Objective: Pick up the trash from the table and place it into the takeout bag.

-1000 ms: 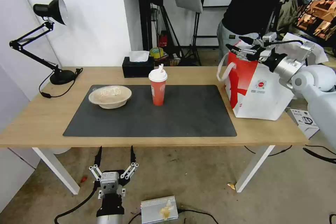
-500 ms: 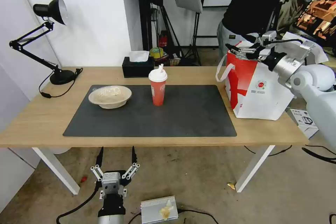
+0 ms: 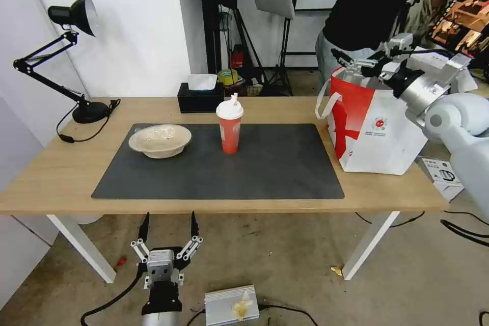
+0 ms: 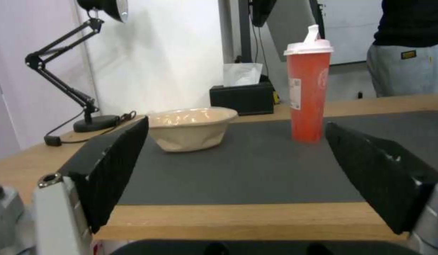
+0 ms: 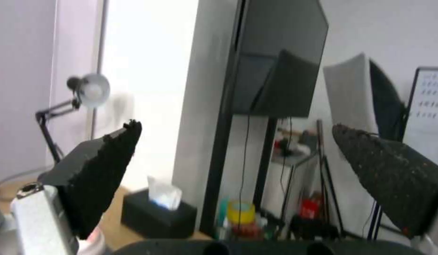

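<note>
On the dark grey mat of the light-wood table, a shallow beige bowl with a clear lid sits at the left. A tall red paper cup with a white lid stands at the mat's middle. The white and red takeout bag stands upright at the table's right end. My right gripper hovers open and empty just above the bag's open top. My left gripper waits open in front of the table's front edge, facing bowl and cup.
A black desk lamp stands at the table's far left and a black tissue box at the back behind the cup. On the floor lie a metal box and cables; a carton sits to the right of the table.
My right gripper has risen a little and drifted right above the bag's mouth. The left gripper, bowl and cup have stayed put.
</note>
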Robot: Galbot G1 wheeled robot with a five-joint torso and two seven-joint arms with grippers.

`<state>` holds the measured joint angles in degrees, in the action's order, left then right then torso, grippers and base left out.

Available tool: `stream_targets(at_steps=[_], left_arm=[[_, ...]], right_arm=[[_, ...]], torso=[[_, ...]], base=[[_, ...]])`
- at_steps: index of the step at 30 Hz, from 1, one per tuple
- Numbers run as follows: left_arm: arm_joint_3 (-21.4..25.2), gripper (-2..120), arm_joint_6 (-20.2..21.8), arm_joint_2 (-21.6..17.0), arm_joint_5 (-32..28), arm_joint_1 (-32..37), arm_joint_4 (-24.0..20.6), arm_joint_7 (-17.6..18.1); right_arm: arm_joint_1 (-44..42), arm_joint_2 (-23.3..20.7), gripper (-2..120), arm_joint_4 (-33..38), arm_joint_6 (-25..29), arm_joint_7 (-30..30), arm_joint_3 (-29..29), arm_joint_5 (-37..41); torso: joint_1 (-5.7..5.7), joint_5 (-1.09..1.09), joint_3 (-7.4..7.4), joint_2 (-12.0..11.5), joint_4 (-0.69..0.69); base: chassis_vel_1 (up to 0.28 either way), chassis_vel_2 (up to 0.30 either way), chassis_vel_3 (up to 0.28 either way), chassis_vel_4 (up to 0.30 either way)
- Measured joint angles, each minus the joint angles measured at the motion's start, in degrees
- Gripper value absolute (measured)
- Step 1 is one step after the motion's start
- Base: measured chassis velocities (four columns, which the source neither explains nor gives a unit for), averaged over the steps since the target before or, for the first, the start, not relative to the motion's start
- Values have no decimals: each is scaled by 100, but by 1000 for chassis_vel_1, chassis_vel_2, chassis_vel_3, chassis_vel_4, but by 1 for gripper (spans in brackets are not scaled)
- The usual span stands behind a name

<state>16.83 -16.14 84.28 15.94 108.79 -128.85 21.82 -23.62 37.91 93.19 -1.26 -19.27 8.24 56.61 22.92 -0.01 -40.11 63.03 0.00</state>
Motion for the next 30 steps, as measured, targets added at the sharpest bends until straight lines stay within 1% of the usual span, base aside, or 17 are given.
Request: stream_targets(at_steps=[2, 3, 7, 8, 11, 12, 15, 16, 19, 20, 23, 24, 26, 28, 30], left_arm=[[1, 100, 0, 0, -1, 2, -7, 0], [1, 100, 0, 0, -1, 2, -7, 0], [15, 100, -3, -5, -4, 9, -43, 2], [15, 100, -3, -5, -4, 9, -43, 2], [27, 100, -3, -12, -9, 5, -49, 4], [27, 100, -3, -12, -9, 5, -49, 4], [28, 100, -3, -10, -11, 0, -66, 5], [28, 100, -3, -10, -11, 0, -66, 5], [29, 100, -3, -7, -11, -10, -88, 5], [29, 100, -3, -7, -11, -10, -88, 5], [78, 100, 2, -34, -48, -36, -110, 4], [78, 100, 2, -34, -48, -36, -110, 4], [97, 100, 6, -43, -67, -55, -112, 3], [100, 100, 6, -42, -70, -58, -112, 3], [103, 100, 10, -33, -79, -67, -122, 3]], right_arm=[[-185, -38, 100, 347, 71, 261, 89, 22], [-185, -38, 100, 347, 71, 261, 89, 22], [-825, -79, 100, 1185, 240, 767, 317, 32], [-825, -79, 100, 1185, 240, 767, 317, 32], [-1432, -65, 100, 1766, 382, 1127, 519, -28], [-1432, -65, 100, 1766, 382, 1127, 519, -28], [-2216, 28, 100, 2414, 557, 1677, 806, -282], [-2216, 28, 100, 2414, 557, 1677, 806, -282], [-2926, 153, 100, 3012, 690, 2035, 1146, -595], [-2926, 153, 100, 3012, 690, 2035, 1146, -595], [-3772, 362, 100, 3509, 854, 2268, 1452, -1065], [-3772, 362, 100, 3509, 854, 2268, 1452, -1065], [-4254, 544, 100, 3704, 945, 2311, 1529, -1374], [-4321, 579, 100, 3732, 955, 2319, 1532, -1422], [-4723, 905, 100, 3885, 993, 2346, 1546, -1770]], torso=[[0, 0, 0, 0, 0], [0, 0, 0, 0, 0], [0, 0, 0, 0, 0], [0, 0, 0, 0, 0], [0, 0, 0, 0, 0], [0, 0, 0, 0, 0], [0, 0, 0, 0, 0], [0, 0, 0, 0, 0], [-1, -1, 1, 0, -1], [-1, -1, 1, 0, -1], [0, -1, 1, 0, -1], [0, -1, 1, 0, -1], [-1, 1, 1, 0, -2], [-1, 0, 1, 0, -2], [0, 0, 0, 1, 0]], base=[[0, 0, 0, 0], [0, 0, 0, 0], [0, 0, 0, 0], [0, 0, 0, 0], [0, 0, 0, 0], [0, 0, 0, 0], [0, 0, 0, 0], [0, 0, 0, 0], [0, 0, 0, 0], [0, 0, 0, 0], [0, 0, 0, 0], [0, 0, 0, 0], [0, 0, 0, 0], [0, 0, 0, 0], [0, 0, 0, 0]])
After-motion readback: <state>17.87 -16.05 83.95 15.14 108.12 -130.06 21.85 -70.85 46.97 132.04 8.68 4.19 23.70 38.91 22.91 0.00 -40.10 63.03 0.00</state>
